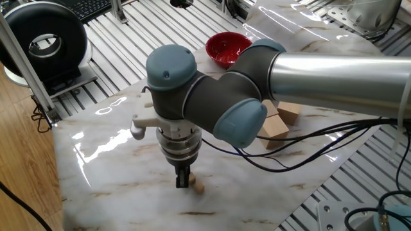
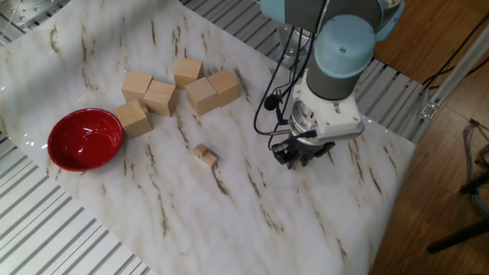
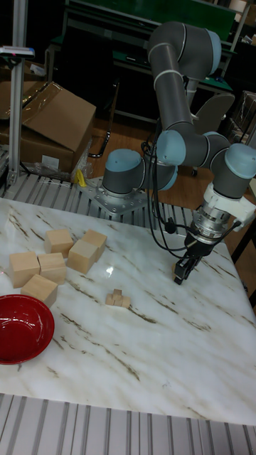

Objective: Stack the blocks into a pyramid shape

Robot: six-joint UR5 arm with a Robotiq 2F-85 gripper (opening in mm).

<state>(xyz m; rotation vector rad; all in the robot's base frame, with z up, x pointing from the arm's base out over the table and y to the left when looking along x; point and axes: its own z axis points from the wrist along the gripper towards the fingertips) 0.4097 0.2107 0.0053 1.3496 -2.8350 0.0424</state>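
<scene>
The blocks show as a small stepped pile (image 2: 204, 155) of tiny tan cubes on the marble table, also visible in the tall fixed view (image 3: 117, 298). In one fixed view two other small cubes peek out just right of the fingertips. My gripper (image 2: 296, 157) hangs low over the table, well to the right of the pile and apart from it. Its dark fingers (image 3: 180, 273) point down and stand close together. No cube shows between them. The gripper (image 1: 183, 180) is partly hidden under the arm's wrist.
Several large pale wooden blocks (image 2: 174, 90) are grouped at the far side of the marble table (image 2: 229, 221). A red bowl (image 2: 85, 139) sits left of them. Black cables (image 1: 302, 138) trail from the arm across the table's edge.
</scene>
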